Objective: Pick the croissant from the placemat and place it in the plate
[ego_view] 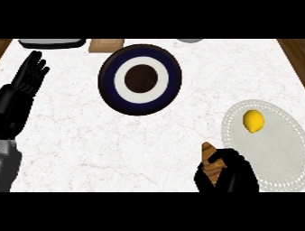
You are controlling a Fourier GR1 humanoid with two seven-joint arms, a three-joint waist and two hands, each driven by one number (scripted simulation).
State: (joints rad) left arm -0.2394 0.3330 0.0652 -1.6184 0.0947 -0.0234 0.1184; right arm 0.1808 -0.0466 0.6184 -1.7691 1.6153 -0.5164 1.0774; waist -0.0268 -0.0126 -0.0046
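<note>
Right hand (230, 173), fingers curled round the croissant (212, 162), its tip projecting above them beside the placemat (285, 149); left hand (29, 74) open, fingers straight, holding nothing.

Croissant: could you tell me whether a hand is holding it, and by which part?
Yes: the right hand curls round the croissant's near end; its far tip pokes out.

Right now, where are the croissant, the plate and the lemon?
croissant (210, 155): head view, on its bare upper end above the right hand (232, 176).
plate (110, 85): head view, on its dark left rim.
lemon (253, 121): head view, on its middle.
</note>
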